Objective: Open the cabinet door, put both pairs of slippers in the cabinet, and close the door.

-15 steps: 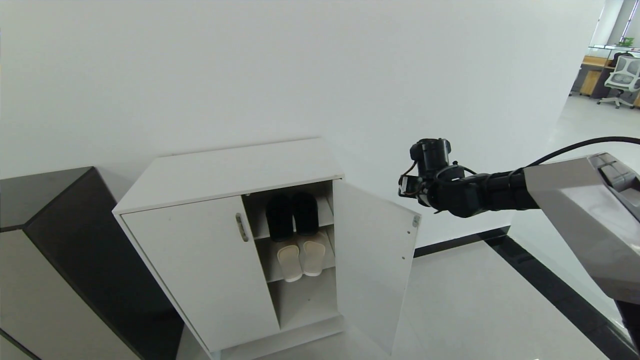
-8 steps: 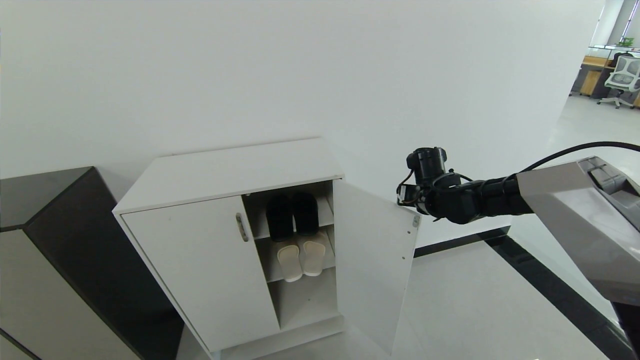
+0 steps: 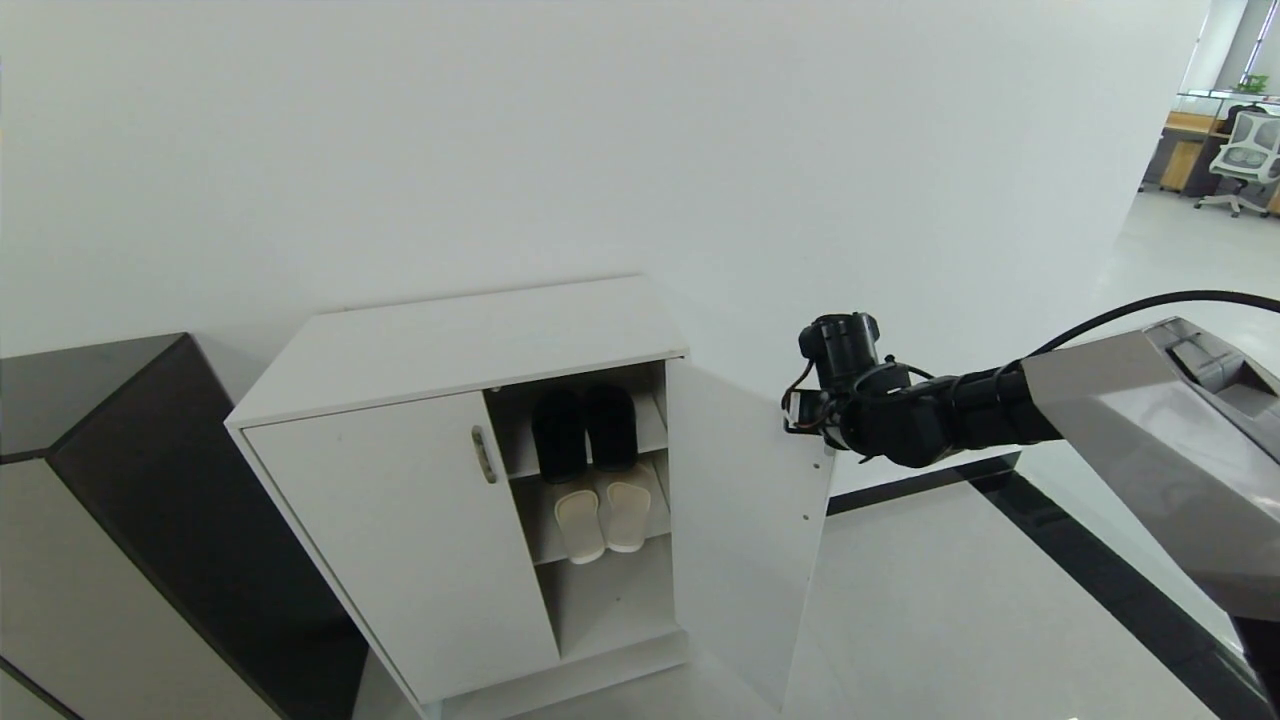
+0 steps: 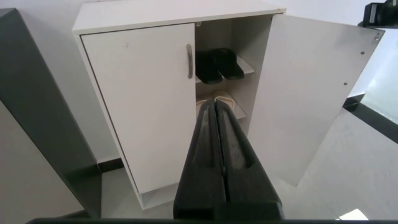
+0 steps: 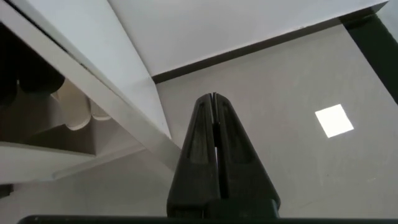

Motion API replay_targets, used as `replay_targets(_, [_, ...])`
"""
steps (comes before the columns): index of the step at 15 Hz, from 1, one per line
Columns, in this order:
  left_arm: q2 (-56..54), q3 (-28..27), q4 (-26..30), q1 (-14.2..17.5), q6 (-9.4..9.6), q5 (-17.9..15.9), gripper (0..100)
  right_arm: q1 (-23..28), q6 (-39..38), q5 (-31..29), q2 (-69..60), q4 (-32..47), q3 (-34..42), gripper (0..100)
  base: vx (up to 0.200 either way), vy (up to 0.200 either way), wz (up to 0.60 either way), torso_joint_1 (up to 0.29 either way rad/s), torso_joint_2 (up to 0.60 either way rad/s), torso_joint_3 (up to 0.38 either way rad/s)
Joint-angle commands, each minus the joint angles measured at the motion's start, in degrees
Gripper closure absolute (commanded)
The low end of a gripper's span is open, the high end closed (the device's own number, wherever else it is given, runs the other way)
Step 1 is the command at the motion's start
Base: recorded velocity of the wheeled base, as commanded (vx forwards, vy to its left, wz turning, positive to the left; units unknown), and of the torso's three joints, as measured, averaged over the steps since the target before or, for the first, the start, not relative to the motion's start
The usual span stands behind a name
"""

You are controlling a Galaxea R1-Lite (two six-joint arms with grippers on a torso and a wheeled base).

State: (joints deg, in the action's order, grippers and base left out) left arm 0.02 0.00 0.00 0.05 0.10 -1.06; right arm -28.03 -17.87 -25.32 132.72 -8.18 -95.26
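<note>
The right gripper [image 5: 214, 99] is seen closed, fingers pressed together with nothing between them. It is held at the top outer corner of the open right door [image 3: 745, 540] (contact with the door cannot be told). The left gripper [image 4: 216, 107] is likewise closed and empty, held apart from the front of the cabinet [image 3: 450, 335] and pointed toward the opened compartment. The right door is swung wide out from the cabinet; the left door [image 3: 400, 540] is shut, its handle [image 3: 484, 455] set near its inner edge. The black slippers [image 3: 585, 430] are laid side by side on the upper shelf. The cream slippers [image 3: 603, 515] are placed side by side on the shelf just below. A dark cabinet [image 3: 150, 480] is seen beside the white one, both set against the wall [image 3: 600, 150] on a pale floor [image 3: 950, 600].
</note>
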Motion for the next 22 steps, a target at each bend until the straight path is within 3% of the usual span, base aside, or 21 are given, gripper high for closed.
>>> replay_targets(1, [0.06, 0.00, 0.00, 0.04, -0.01, 0.01, 100, -2.21, -0.15, 0.01, -2.64, -0.17, 3.32, 100, 0.000, 0.000, 0.00, 0.000, 0.00, 0.000])
replay_targets(7, [0.06, 0.00, 0.00, 0.04, -0.01, 0.01, 100, -11.17, 0.21, 0.27, -9.14, -7.99, 14.93, 100, 0.000, 0.000, 0.00, 0.000, 0.00, 0.000])
replay_targets(10, [0.06, 0.00, 0.00, 0.04, -0.01, 0.01, 100, -14.86, 0.47, 4.40, -12.31, -12.03, 20.55, 100, 0.000, 0.000, 0.00, 0.000, 0.00, 0.000])
replay_targets(14, [0.06, 0.00, 0.00, 0.04, -0.10, 0.01, 100, -15.66, 7.59, 6.51, -13.19, -20.82, 26.18, 100, 0.000, 0.000, 0.00, 0.000, 0.00, 0.000])
replay_targets(22, [0.06, 0.00, 0.00, 0.04, -0.10, 0.01, 100, -15.57, 9.08, 7.65, -12.75, -23.72, 27.85, 100, 0.000, 0.000, 0.00, 0.000, 0.00, 0.000])
